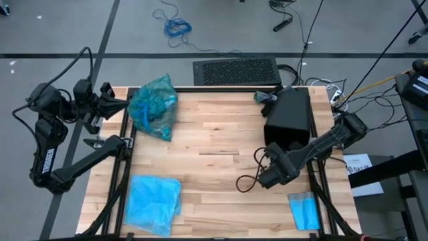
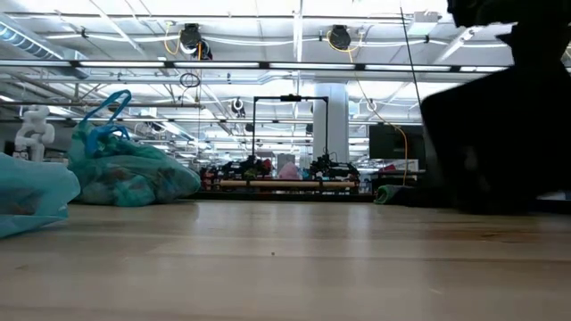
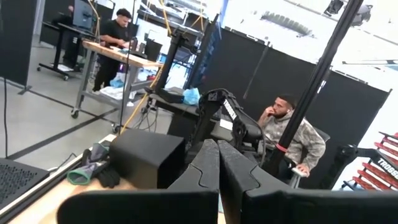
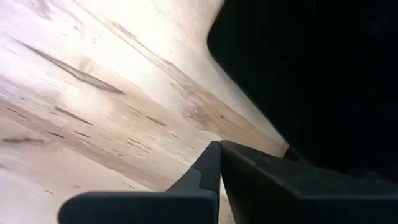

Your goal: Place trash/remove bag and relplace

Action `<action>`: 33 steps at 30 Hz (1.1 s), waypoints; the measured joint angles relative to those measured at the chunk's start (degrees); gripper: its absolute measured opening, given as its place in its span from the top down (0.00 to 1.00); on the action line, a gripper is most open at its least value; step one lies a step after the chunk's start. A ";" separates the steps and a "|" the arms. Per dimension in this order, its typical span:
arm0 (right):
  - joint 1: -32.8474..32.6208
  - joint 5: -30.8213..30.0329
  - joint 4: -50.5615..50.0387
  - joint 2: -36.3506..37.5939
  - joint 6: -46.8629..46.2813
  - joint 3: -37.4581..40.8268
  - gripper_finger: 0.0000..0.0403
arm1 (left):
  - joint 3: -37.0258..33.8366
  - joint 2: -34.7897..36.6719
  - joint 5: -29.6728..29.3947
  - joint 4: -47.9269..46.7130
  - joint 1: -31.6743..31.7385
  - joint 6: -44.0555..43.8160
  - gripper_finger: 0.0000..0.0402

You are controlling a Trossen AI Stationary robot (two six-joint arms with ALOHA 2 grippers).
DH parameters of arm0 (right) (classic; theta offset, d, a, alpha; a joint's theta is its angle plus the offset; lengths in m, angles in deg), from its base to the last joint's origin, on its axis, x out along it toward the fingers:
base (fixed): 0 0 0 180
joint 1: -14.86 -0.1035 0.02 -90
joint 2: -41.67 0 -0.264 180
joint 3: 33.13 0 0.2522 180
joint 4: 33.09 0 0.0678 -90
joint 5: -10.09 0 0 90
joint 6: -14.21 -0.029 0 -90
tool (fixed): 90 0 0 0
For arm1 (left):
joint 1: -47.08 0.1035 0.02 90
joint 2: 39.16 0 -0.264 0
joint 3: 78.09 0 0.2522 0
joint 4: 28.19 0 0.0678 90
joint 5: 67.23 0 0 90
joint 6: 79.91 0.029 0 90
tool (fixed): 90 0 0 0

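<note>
The dark teal bag (image 1: 152, 106) (image 2: 125, 174) sits full on the table's far left corner, its gathered top standing up. Scraps of trash show dimly through its skin. The lighter sky-blue bag (image 1: 154, 201) (image 2: 31, 196) lies flat at the near left. A black bin (image 1: 289, 117) (image 3: 146, 158) lies on its side at the far right. My left gripper (image 1: 119, 102) (image 3: 217, 168) is shut, just off the table's left edge beside the teal bag. My right gripper (image 1: 266, 177) (image 4: 219, 163) is shut, low over the wood, near the bin's near end.
Black gloves (image 1: 267, 96) (image 3: 93, 168) lie by the bin's far end. A small blue folded cloth (image 1: 304, 211) lies at the near right corner. Bare wood (image 1: 214, 161) lies mid-table. A keyboard-like mat (image 1: 235, 70) lies past the far edge. Two people (image 3: 292, 134) are beyond the table.
</note>
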 joint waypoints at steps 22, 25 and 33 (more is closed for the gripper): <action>-8.13 -14.26 -0.34 1.39 8.16 -10.77 1.00 | 0.00 0.02 -0.33 -0.18 0.00 0.40 1.00; -5.67 -16.42 -0.41 1.38 13.31 -14.32 1.00 | 0.00 0.02 -0.30 -0.30 0.00 0.21 1.00; 6.58 -26.27 -0.20 2.94 32.40 -29.49 1.00 | 0.00 0.02 0.10 -3.20 0.00 0.40 1.00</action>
